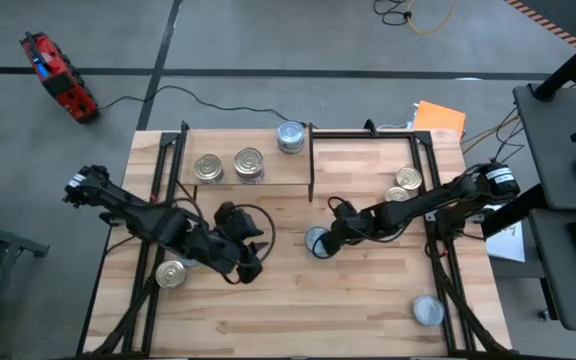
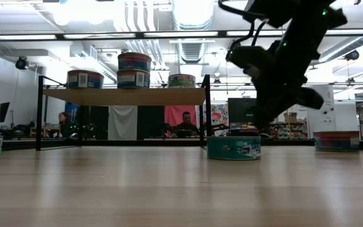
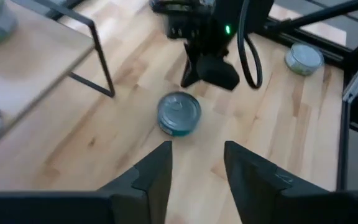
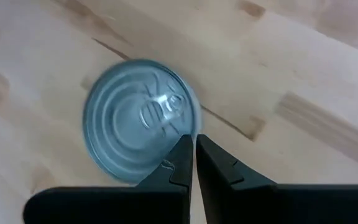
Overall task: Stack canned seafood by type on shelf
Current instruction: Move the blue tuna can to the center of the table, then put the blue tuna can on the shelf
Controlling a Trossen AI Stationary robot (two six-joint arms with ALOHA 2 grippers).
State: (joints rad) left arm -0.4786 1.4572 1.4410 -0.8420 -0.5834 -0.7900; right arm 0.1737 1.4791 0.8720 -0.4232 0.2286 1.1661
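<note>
Canned seafood scattered in several places: four tins on the shelf at the counter's far edge — two golden-lidded ones side by side, one silver-lidded at the shelf's far right end by the dark upright panel. In the low view, one shelf tin stacked atop another. Silver-lidded tin with teal label standing upright near the counter's middle, same tin seen at and. Right claw directly at this tin, fingers clenched together, tips over the lid's rim; nothing grasped. Two golden tins near the right edge, toward the far right corner, touching or nearly so. Another silver tin by the near right corner. Golden tin near the left edge, just beside the left arm. Left claw left of the middle tin, well clear of it, fingers parted, empty, pointed toward that tin.
</note>
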